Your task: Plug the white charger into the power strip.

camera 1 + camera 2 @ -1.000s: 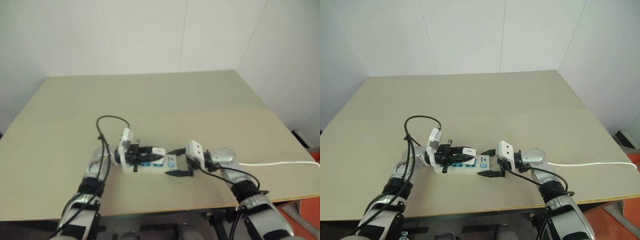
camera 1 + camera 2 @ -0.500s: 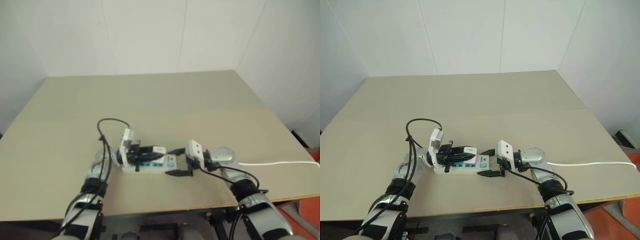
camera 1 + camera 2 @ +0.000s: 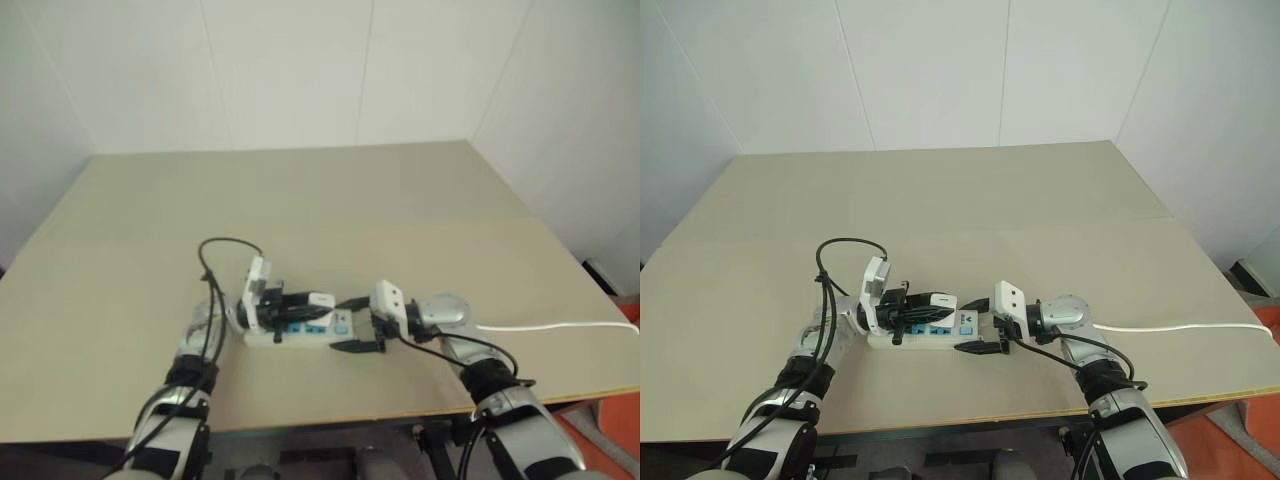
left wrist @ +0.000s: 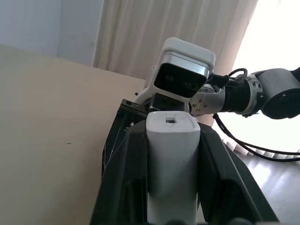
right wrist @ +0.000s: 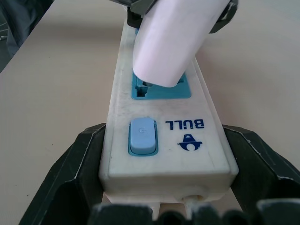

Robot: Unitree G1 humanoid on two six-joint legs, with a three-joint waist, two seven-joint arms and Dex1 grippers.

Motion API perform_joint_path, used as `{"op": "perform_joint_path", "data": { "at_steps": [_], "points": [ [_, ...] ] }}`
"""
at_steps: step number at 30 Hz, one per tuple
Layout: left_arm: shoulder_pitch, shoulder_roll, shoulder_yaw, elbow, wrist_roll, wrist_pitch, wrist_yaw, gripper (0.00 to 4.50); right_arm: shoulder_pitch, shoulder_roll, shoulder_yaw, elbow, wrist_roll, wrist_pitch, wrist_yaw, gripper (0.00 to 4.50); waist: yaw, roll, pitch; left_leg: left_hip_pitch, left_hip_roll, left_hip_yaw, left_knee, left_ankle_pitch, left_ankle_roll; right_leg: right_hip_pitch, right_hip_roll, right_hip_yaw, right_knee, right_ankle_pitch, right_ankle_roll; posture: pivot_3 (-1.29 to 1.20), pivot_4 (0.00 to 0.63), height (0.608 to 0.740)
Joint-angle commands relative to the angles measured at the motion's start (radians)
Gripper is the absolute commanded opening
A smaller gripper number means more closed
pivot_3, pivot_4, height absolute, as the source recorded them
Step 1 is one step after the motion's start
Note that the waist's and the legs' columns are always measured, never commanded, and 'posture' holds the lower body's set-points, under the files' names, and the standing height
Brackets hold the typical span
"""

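Observation:
The power strip (image 5: pixel 164 140) lies on the table, a white bar with blue socket faces and a blue end switch (image 5: pixel 142 136). My right gripper (image 3: pixel 978 325) clasps its switch end, one black finger (image 5: pixel 75 173) against each long side. My left gripper (image 3: pixel 945 302) is shut on the white charger (image 4: pixel 171 154), with a black finger on either side of it. The charger (image 5: pixel 173 42) leans tilted over the blue socket beside the switch, its lower end at the socket face. Whether its prongs are in the slots is hidden.
The strip's thin white cord (image 3: pixel 1180 327) runs off to the right along the tan table (image 3: pixel 970 220). A black cable loop (image 3: pixel 845 250) arches over my left wrist. White walls close the table's far side, and its front edge is near my arms.

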Motion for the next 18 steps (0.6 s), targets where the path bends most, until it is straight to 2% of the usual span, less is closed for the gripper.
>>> {"op": "perform_joint_path", "data": {
  "at_steps": [1, 10, 18],
  "points": [
    [0.022, 0.004, -0.022, 0.006, 0.022, -0.025, -0.017, 1.01, 0.026, 0.015, 0.043, 0.012, -0.058, 0.002, -0.018, 3.42, 0.000, 0.000, 0.000, 0.001, 0.000, 0.000, -0.001, 0.000, 0.000, 0.000, 0.000, 0.000, 0.000, 0.000, 0.000, 0.00, 0.150, 0.740],
    [0.022, 0.000, -0.010, 0.034, 0.034, -0.067, 0.001, 1.01, 0.034, 0.019, 0.040, 0.008, -0.060, -0.003, -0.020, 3.42, 0.000, 0.000, -0.001, 0.003, 0.001, 0.001, -0.002, 0.000, 0.000, 0.002, 0.001, 0.001, 0.000, 0.000, 0.000, 0.00, 0.150, 0.740],
    [0.030, 0.054, 0.011, 0.079, 0.048, -0.131, -0.015, 1.01, 0.032, 0.016, 0.038, 0.012, -0.062, -0.012, -0.020, 3.42, -0.006, 0.000, -0.002, 0.004, 0.002, 0.001, -0.002, 0.000, 0.000, 0.002, 0.003, 0.001, 0.000, 0.000, 0.000, 0.00, 0.150, 0.740]
  ]
}}
